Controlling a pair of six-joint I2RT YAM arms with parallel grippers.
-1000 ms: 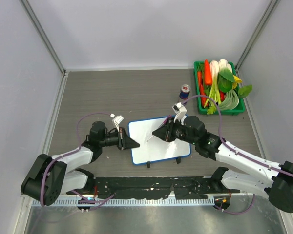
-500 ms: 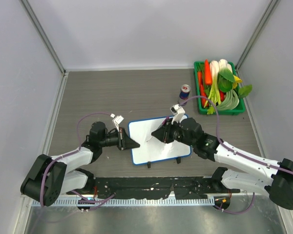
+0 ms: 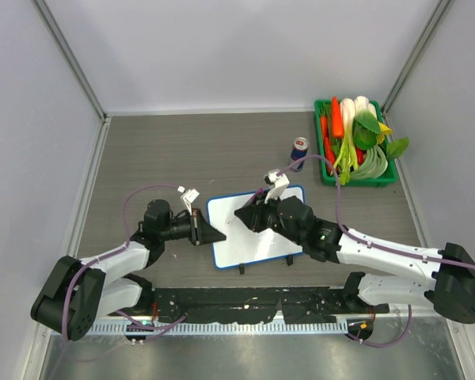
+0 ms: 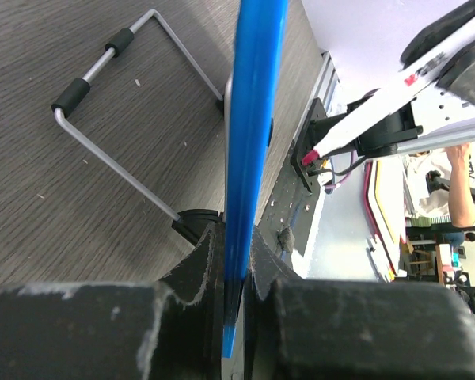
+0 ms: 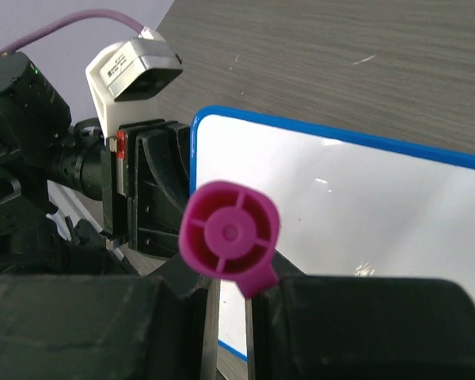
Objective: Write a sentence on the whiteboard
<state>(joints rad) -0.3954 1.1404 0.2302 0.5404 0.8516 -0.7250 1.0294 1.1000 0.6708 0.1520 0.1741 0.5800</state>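
The whiteboard [image 3: 261, 241], white with a thin blue rim, stands tilted on the table between the arms. My left gripper [image 3: 218, 236] is shut on its left edge; in the left wrist view the blue rim [image 4: 253, 119] runs edge-on between the jaws of that gripper [image 4: 236, 237]. My right gripper [image 3: 243, 215] hovers over the board's upper left part, shut on a marker. Its pink end cap [image 5: 229, 231] faces the right wrist camera above the right gripper [image 5: 228, 277], and its white body with pink tip [image 4: 356, 119] shows beyond the rim. No sentence shows on the white face [image 5: 364, 206].
A green basket [image 3: 326, 170] of vegetables sits at the back right, with a small can [image 3: 299, 149] to its left. Two black clips [image 3: 241, 269] stick out from the board's near edge. A wire stand [image 4: 119, 103] is folded out behind the board, propping it up.
My right arm has carried the marker a little leftward over the board. The left gripper has stayed clamped on the left edge.
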